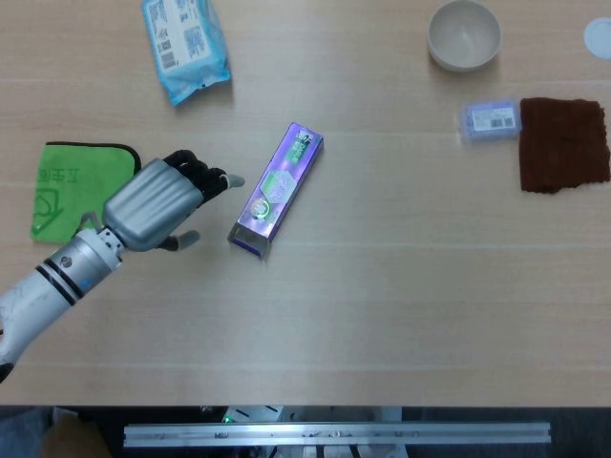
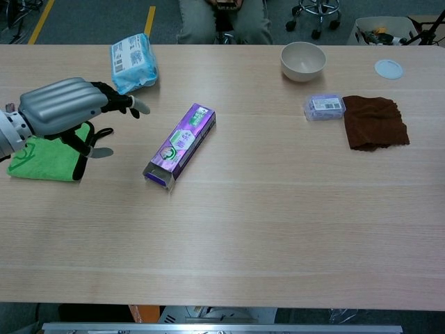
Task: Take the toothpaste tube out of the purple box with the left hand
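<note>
Silver-grey shell, black fingers: left hand (image 1: 162, 202) above the table (image 1: 401, 286), fingers apart and extended toward the purple box (image 1: 277, 189), holding nothing. Near the box, not touching it; thumb hanging below the palm. Right hand absent from both views.

Purple box flat on the table, lying diagonally, near end open, with flaps splayed toward the front edge. Toothpaste tube presumably inside; not visible from either camera.

Step in hand, as judged: approach to the middle of the box, to grasp it. Advice for doing it well: lower toward the middle rather than the open mouth; pin or steady the box first, since a light carton is likely to slide under a push; pinch the tube's end between thumb and finger and draw along the box's long axis. Risk of nudging the box and rotating it away.

Writing: box face printed with a green-and-white emblem, text too small to read. Green cloth (image 1: 72, 186), black-edged, partly under the forearm, bearing a darker green logo, illegible. Blue wipes pack (image 1: 186, 43) with a white label, unreadable. Small blue packet (image 1: 491, 119) with a barcode-like sticker beside the brown cloth (image 1: 563, 143). Beige bowl (image 1: 464, 33) plain.
</note>
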{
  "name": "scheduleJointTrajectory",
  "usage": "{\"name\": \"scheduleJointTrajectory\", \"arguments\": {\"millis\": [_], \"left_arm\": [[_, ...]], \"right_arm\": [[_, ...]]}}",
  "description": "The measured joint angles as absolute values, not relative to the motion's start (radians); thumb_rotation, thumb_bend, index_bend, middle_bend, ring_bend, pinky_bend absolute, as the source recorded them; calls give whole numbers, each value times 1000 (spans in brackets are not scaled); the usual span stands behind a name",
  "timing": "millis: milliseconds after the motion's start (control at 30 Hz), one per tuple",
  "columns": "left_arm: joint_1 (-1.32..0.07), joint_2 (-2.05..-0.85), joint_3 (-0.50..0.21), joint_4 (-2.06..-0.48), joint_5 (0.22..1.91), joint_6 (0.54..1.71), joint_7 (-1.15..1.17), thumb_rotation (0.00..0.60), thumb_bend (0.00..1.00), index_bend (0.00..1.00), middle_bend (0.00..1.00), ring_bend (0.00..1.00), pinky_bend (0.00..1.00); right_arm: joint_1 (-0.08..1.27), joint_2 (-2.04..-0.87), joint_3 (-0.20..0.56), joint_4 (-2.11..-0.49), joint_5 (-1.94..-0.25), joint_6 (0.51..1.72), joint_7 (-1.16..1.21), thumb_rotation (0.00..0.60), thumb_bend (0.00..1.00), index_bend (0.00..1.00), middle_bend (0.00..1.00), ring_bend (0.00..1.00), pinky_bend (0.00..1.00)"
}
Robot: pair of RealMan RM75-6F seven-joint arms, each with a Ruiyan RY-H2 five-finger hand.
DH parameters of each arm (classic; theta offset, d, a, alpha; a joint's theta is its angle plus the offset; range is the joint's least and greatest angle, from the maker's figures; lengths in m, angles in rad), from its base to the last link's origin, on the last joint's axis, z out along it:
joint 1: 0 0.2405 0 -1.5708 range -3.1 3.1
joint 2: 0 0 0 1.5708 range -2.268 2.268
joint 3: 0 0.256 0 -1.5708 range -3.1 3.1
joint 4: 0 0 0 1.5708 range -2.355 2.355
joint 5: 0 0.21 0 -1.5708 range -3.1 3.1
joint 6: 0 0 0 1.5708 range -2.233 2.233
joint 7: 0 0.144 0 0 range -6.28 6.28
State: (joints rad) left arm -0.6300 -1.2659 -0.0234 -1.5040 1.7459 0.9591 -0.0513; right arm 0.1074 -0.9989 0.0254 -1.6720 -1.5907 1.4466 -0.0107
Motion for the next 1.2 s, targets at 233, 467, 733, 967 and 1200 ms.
{"name": "scheduleJointTrajectory", "arguments": {"millis": [233,467,733,967,1200], "left_arm": [[-697,-1314,-47,-1529,1645,852,-32,600,181,163,161,162,159],[-757,-1367,-59,-1524,1599,774,-6,515,163,147,141,70,57],[-818,-1430,-79,-1513,1462,664,162,316,140,147,124,0,0],[-870,-1508,-113,-1496,1310,630,277,256,138,147,124,0,0],[-928,-1597,-106,-1415,1225,602,388,241,138,148,142,0,0]], "right_arm": [[108,-1001,24,-1669,-1586,1442,-10,600,199,391,395,399,446],[113,-997,25,-1670,-1582,1435,-8,600,199,391,395,399,446],[111,-1001,21,-1660,-1575,1431,1,600,199,391,395,399,446],[106,-997,22,-1651,-1567,1435,14,600,199,391,395,399,446],[98,-991,22,-1645,-1563,1447,28,600,199,391,395,399,446]]}}
